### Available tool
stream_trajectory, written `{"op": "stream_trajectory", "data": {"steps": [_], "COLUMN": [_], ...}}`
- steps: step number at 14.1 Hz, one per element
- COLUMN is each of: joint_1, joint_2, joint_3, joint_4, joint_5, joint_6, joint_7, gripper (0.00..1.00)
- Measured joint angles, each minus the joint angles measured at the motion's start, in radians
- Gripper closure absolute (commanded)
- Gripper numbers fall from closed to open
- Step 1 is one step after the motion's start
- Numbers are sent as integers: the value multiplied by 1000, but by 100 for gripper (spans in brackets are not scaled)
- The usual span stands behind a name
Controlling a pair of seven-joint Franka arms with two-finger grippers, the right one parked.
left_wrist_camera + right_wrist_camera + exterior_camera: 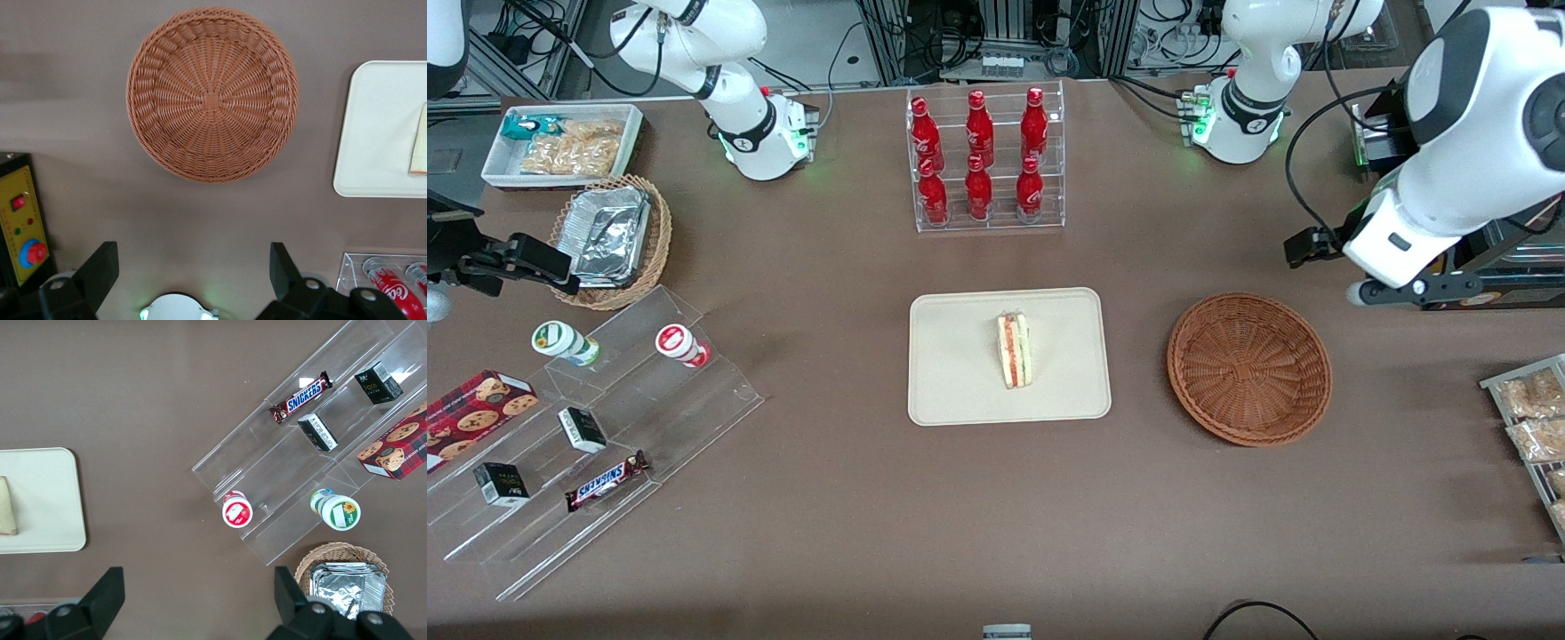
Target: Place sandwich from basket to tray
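gripper [193,273] agape – sandwich [1015,349] on tray [960,373]

We hold our left arm raised at its end of the table, gripper [193,273] fingers spread apart.

One sandwich [1015,350], one tray [951,356], one reddish basket [1249,368], six red bottles [979,156], two yogurt cups [565,342], one Snickers bar [606,481], one open gripper [193,267] raised above the table.

Woven wicker basket [1249,368], smooth matt tray [960,373], matt brown table [854,533].
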Motion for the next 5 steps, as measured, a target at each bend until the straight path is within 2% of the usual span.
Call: {"op": "stream_trajectory", "data": {"steps": [5], "joint_1": [-4], "joint_2": [-20], "joint_3": [22], "joint_4": [14], "joint_5": [49], "joint_6": [2], "joint_7": [30], "gripper": [0]}}
